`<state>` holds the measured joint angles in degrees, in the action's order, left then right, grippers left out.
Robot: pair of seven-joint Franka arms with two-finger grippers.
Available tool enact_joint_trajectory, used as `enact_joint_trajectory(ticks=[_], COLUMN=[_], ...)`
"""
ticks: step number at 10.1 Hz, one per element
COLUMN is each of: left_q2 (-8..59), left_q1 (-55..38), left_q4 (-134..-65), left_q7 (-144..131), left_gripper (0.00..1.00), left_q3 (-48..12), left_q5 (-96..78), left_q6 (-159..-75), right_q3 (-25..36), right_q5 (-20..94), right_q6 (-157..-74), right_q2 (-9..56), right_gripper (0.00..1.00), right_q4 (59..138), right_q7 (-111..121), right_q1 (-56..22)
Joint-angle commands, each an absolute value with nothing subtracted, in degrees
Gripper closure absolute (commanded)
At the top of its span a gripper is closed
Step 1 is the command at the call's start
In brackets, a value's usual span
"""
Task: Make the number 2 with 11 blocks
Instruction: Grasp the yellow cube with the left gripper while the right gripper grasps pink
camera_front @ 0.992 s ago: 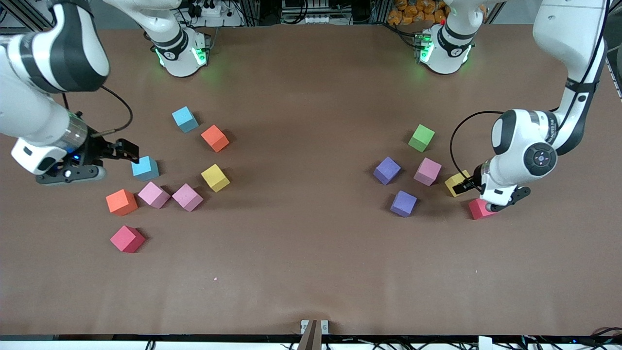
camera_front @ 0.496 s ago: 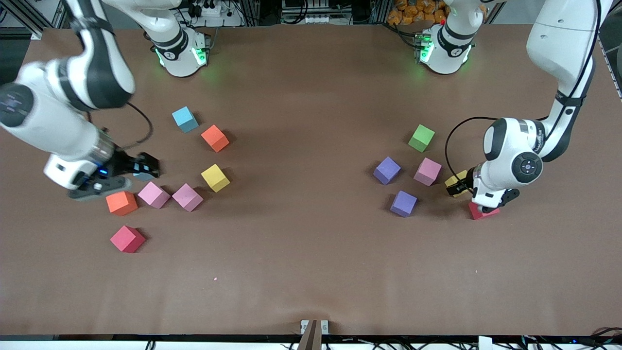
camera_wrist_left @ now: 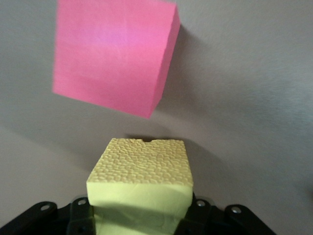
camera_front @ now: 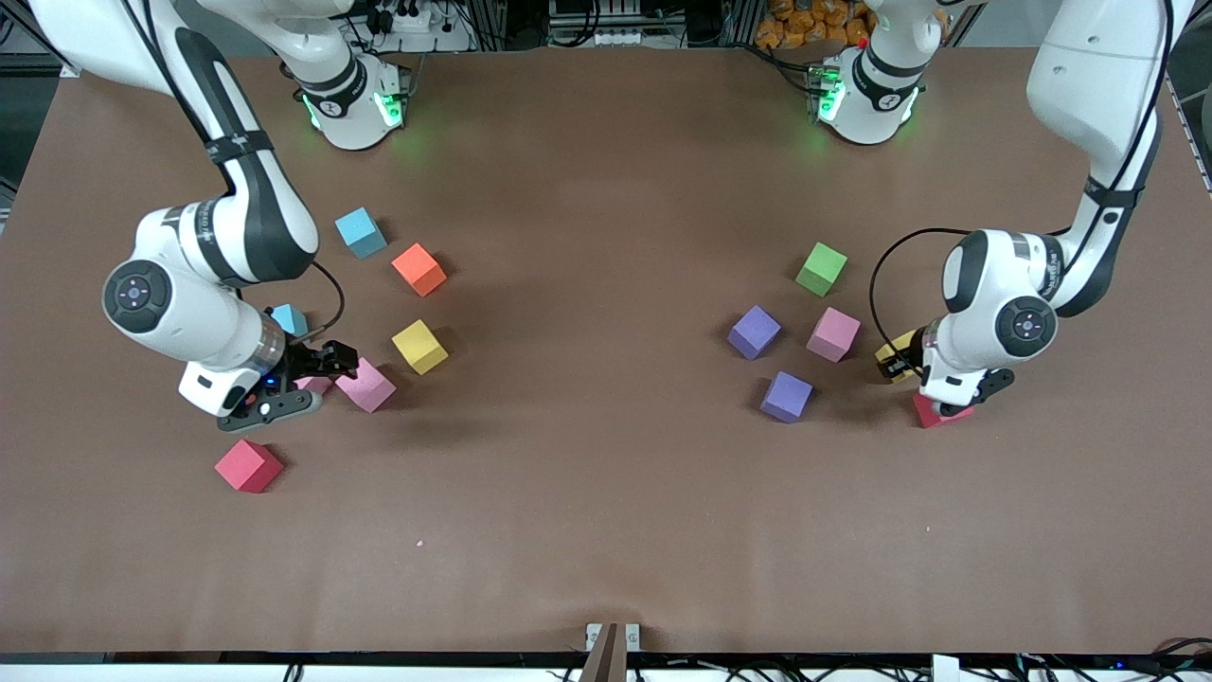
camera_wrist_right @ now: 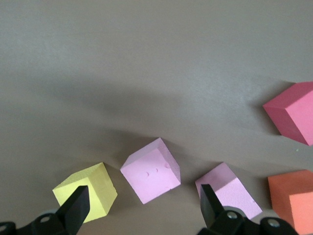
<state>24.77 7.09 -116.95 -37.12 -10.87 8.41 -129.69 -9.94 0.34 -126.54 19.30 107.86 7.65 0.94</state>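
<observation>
- Starting at the left pincer [camera_front: 898,366]: you have it low at the left arm's end of the worktop [camera_front: 606,493], pinching a small matte yellow foam cube [camera_wrist_left: 142,181] between its jaws.
- That yellow foam cube sits just beside a small matte red cube [camera_wrist_left: 115,54], which lies nearer to the front camera and is partly under the wrist.
- Around them, toward the middle of the worktop, lie a pink cube [camera_front: 833,333], two purple cubes [camera_front: 755,332] [camera_front: 786,396] and a green cube [camera_front: 821,268], all apart from one another.
- Your right pincer [camera_wrist_right: 142,208] is over the cluster at the right arm's end, fingers [camera_wrist_right: 73,210] spread wide with a pale pink cube [camera_wrist_right: 150,176] between them, not gripped.
- Beside that cube you can see a second pale pink cube [camera_wrist_right: 226,193], a second yellow cube [camera_wrist_right: 90,193], an orange cube [camera_wrist_right: 293,198] and a crimson cube [camera_wrist_right: 293,112].
- Farther from the front camera lie an orange-red cube [camera_front: 418,269] and two light-blue cubes [camera_front: 361,232] [camera_front: 289,319].
</observation>
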Motion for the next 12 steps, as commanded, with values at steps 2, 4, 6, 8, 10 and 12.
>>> enact_joint_trajectory(ticks=[2, 4, 6, 8, 10, 12], left_q2=[15.1, 13.5, 13.7, 13.5, 14.6, 16.8], left_q1=[7.2, 7.1, 7.0, 7.1, 6.4, 0.2], left_q4=[-117.3, -117.3, -117.2, -116.8, -116.8, -115.5], left_q7=[-38.5, -41.6, -43.5, -48.8, -55.1, -56.9], left_gripper=[1.0, 1.0, 1.0, 1.0, 1.0, 1.0], left_q3=[-17.1, -23.3, -29.3, -36.1, -41.7, -43.0], left_q5=[9.0, 5.7, 5.3, 2.7, 2.5, 2.9], left_q6=[-121.2, -118.6, -118.4, -118.5, -121.2, -124.2], right_q3=[-9.9, -9.9, -9.9, -9.4, -9.4, -9.4], right_q5=[0.0, -0.3, -0.9, -1.3, -1.2, -1.3], right_q6=[-128.9, -134.9, -135.6, -135.4, -134.7, -135.4], right_q2=[21.1, 25.3, 28.5, 30.5, 30.5, 30.6], right_gripper=[0.0, 0.0, 0.0, 0.0, 0.0, 0.0], right_q4=[106.8, 107.0, 105.1, 103.8, 104.3, 106.3], right_q7=[8.5, 8.6, 16.3, 25.2, 29.4, 29.5], right_q1=[0.0, -2.0, -3.2, -1.9, -1.0, -1.1])
